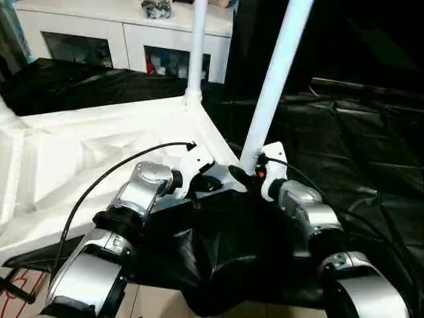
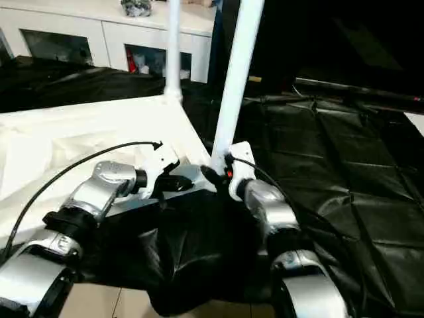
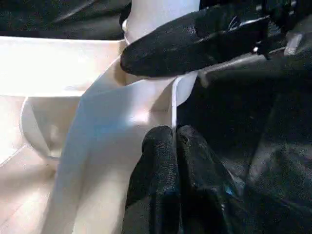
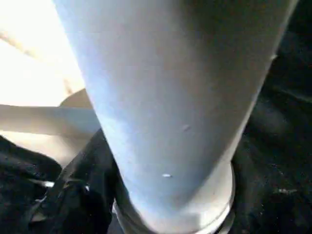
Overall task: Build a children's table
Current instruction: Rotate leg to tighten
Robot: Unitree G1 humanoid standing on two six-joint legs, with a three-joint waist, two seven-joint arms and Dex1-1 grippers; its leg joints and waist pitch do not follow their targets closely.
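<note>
Left eye view: finds the tabletop (image 1: 79, 152) upside down on the black-draped work table (image 1: 344, 132), with the left gripper (image 1: 207, 183) at its near corner and the right gripper (image 1: 250, 171) just beside it, wrapped round the foot of the near leg (image 1: 275, 79). Shows that leg leaning toward the right gripper's side rather than standing straight like the far leg (image 1: 197, 46), well beyond both hands. Right eye view: repeats the same lean, foot at the corner, top tipped off to the side. Left wrist view: catches the left fingers (image 3: 161, 165) pressed together on the thin rim wall, with a right finger (image 3: 195, 39) laid across the leg just ahead. Right wrist view: sits hard against the leg, its foot resting in the corner socket (image 4: 195, 214) directly in front. Looks only partly seated, to judge by the tilt. Could jam or spring out if pushed down at this angle. Could also lose the pinch on so thin a wall and let the tabletop skid on the cloth, leaving nothing to brace against.
</note>
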